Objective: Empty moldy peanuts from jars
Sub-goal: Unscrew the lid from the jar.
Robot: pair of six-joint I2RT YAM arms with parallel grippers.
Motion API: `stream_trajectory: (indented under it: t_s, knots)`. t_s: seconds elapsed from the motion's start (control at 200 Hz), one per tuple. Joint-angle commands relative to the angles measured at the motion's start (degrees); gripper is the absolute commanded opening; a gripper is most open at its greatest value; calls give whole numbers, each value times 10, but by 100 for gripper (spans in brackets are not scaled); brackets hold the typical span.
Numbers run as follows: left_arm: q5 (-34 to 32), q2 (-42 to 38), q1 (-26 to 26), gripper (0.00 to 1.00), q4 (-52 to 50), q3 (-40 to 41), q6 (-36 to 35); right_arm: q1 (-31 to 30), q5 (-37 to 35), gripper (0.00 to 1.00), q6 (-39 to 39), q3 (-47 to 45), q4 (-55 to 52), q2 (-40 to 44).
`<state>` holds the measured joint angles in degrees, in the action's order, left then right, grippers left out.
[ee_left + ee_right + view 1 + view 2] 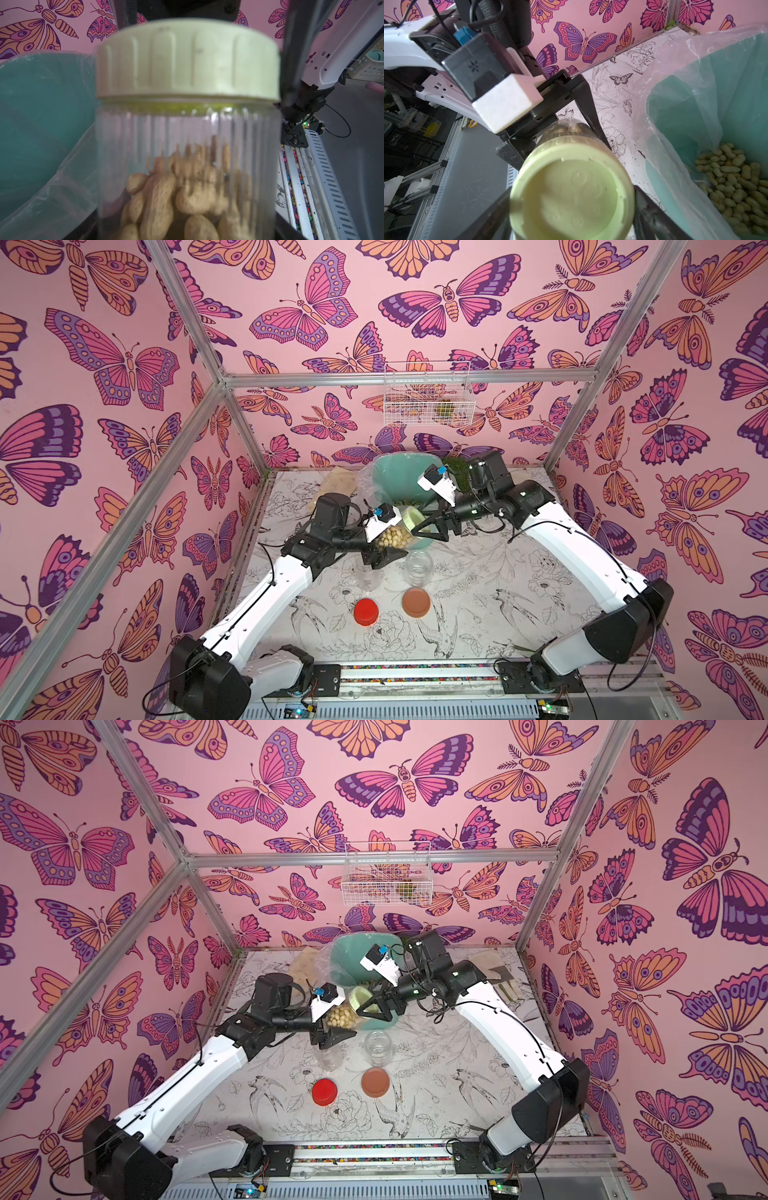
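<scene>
Pale green lid [571, 193], clear jar [187, 128], beige peanuts [162, 197], red lid [366, 612], brown lid [416, 602], pink butterfly walls [124, 364]

No readable word, brand or number was found in any view. Faint raised marks were seen on the pale green lid [572, 193], perhaps embossed figures, but could not be deciphered. A small star-like sign was seen on a dark camera housing [474, 66].

Surroundings: pink butterfly walls [124, 448] around a sketch-printed tabletop [478, 593].
A teal bin [390, 485] with a clear liner [365, 483] stands at the middle of the tabletop's back edge. A beige sack [336, 485] lies just left of it and a grass tuft [459, 477] just right, both at that edge. A white wire basket [399, 414] hangs on the back wall above the bin, holding something yellow-green too small to tell. A rail [415, 672] lined with coloured pebbles runs along the front edge.
</scene>
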<state>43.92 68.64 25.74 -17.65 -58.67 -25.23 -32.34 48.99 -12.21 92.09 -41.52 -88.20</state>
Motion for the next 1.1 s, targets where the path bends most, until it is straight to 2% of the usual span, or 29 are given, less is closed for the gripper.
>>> stream_trajectory:
  t_s: [0.0, 0.22, 0.325, 0.436, 0.756, 1.097]
  knots:
    - [22, -10, -2, 0, 37, -22, 10, -5, 13, 99, -1, 13, -7, 5]
    - [17, -19, -2, 0, 46, -15, 13, 1, 9, 99, 69, 10, 14, 22]
    - [14, -20, -2, 0, 49, -14, 13, 8, -4, 99, 130, -11, 60, 43]
    - [9, -22, -2, 0, 56, -12, 15, 18, -49, 99, 213, -26, 95, 62]
    - [-15, -23, -2, 0, 74, -4, 11, 18, -158, 99, 418, 29, -28, 44]
    - [-19, -20, -2, 0, 73, -3, 8, -7, -162, 99, 560, -19, 29, 63]
